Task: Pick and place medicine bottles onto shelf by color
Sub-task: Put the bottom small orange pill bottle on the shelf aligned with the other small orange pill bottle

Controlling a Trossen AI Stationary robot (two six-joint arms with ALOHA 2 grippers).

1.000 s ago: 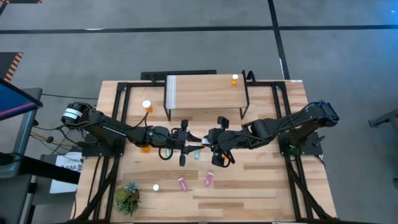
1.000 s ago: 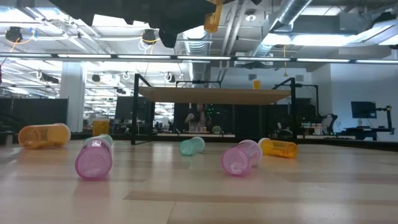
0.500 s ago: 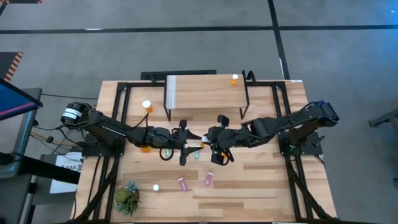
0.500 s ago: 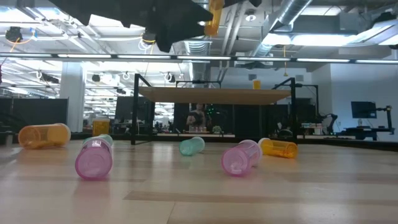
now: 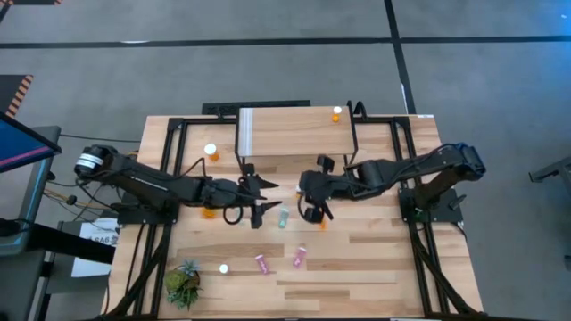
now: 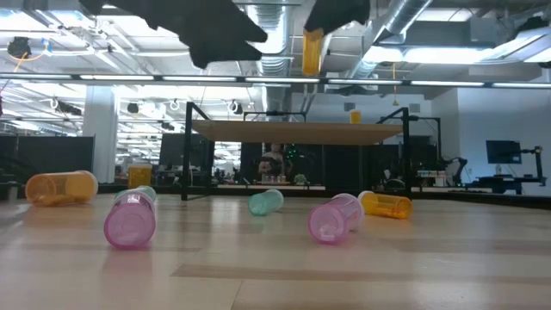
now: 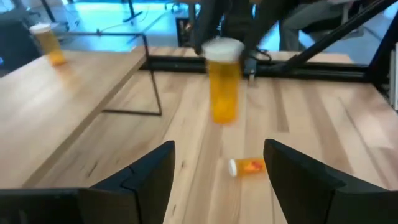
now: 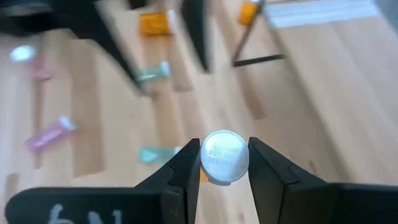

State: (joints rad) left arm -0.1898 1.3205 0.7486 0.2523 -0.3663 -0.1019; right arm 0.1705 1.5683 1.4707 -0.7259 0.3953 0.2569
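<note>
An orange medicine bottle [image 7: 224, 87] with a white cap hangs in the air over the table's middle, in front of the shelf [image 5: 294, 134]. My right gripper [image 8: 224, 163] is shut on it. My left gripper [image 7: 217, 180] stands open a short way to the bottle's left, with nothing between its fingers [image 5: 259, 201]. One orange bottle [image 5: 336, 113] stands on the shelf's far right corner. Teal [image 5: 284, 217], pink [image 5: 300, 259] and small orange [image 7: 247, 166] bottles lie on their sides on the table. My right gripper pinches the bottle's white cap [image 8: 224, 157] between its two fingers, one on each side of the cap. The fingers come slanting down from the table's right. The bottle [image 6: 312, 52] hangs upright below them, well clear of the table.
Another orange bottle [image 5: 211, 152] stands upright left of the shelf, and one [image 5: 208, 212] lies under my left arm. A second pink bottle [image 5: 262, 263], a white-capped bottle [image 5: 223, 267] and a green plant [image 5: 183, 283] sit near the front left.
My left gripper has opened, let go of the orange bottle and drawn back toward the table's left edge. My right gripper keeps the bottle by its cap and has shifted a little toward the shelf; the bottle stays upright and off the table.
</note>
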